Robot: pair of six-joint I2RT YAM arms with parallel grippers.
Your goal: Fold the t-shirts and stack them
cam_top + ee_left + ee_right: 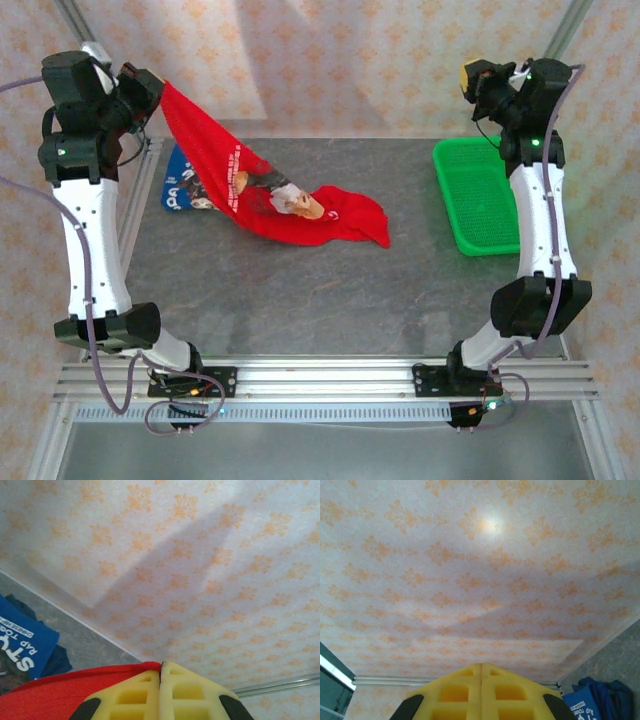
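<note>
The left gripper (161,666) has its jaws clamped on an edge of the red t-shirt (270,195), which trails down across the blue t-shirt (178,192), well left of the basket (478,200). The right gripper (481,666) is closed and empty, raised behind the basket.

**Lettering you can read on the shirts**

In your left wrist view, the blue cloth t-shirt (42,635) carries white capitals, upside down: "STY", cut off at the edge, with "RAP TO" beside it. The smaller line is too fine to read. The white lettering on the red cloth t-shirt (205,140) is illegible.
</note>
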